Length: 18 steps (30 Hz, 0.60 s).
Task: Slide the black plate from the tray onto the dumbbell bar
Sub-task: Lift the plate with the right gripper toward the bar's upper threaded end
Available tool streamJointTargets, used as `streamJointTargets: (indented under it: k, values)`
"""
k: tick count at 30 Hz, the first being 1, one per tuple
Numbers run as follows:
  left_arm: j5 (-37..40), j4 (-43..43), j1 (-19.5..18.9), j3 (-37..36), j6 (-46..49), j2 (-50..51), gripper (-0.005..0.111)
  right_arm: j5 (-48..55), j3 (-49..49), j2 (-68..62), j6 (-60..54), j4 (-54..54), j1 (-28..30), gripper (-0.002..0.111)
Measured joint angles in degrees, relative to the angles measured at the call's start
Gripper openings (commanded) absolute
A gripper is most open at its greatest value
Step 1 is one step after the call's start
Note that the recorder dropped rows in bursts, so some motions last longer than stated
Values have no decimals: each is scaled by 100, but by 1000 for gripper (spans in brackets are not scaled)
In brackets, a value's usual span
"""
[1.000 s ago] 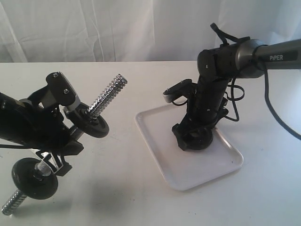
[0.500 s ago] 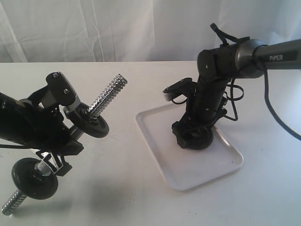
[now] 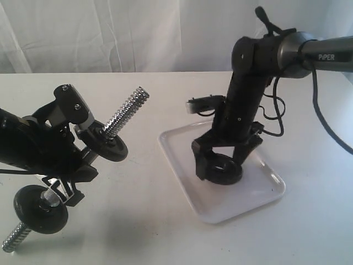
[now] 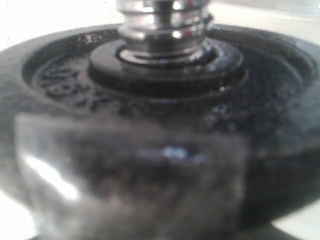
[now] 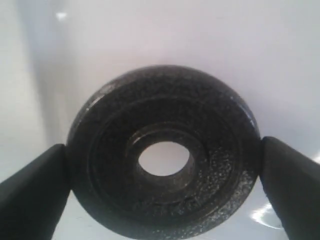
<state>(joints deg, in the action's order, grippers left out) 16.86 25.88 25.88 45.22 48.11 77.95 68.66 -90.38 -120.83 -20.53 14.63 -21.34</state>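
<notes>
My right gripper (image 3: 219,165) is shut on the black plate (image 3: 226,175), its fingers (image 5: 30,192) pressing the rim on both sides. The plate (image 5: 220,165) hangs tilted just above the white tray (image 3: 259,185), its central hole open. The dumbbell bar (image 3: 126,113) slants up to the right, chrome threads bare at its upper end, held in my left gripper (image 3: 74,174) between two black discs (image 3: 109,148). In the left wrist view one disc (image 4: 280,100) and the chrome bar (image 4: 162,25) fill the picture, with a blurred finger (image 4: 130,185) in front.
The second disc (image 3: 41,210) on the bar rests low near the table's front left, with the bar's lower threaded end (image 3: 11,240) beyond it. A white curtain hangs behind the white table (image 3: 138,221). Cables (image 3: 273,116) loop off the right arm.
The right arm has straightened up and lifted the black plate off the tray floor, tilting it. The left arm and the bar have stayed still.
</notes>
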Motion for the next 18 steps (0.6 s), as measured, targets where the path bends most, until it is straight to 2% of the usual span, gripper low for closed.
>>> streamJointTargets:
  k: [3,7,14,18]
  values:
    - [0,0,0,0,0,0,0,76,-292,199,-203,688,69,0]
    - [0,-12,0,0,0,0,0,49,-520,595,-215,978,268,0]
    - [0,-34,0,0,0,0,0,127,-547,1214,-379,2117,782,0]
    - [0,-34,0,0,0,0,0,127,-547,1531,-453,2837,836,0]
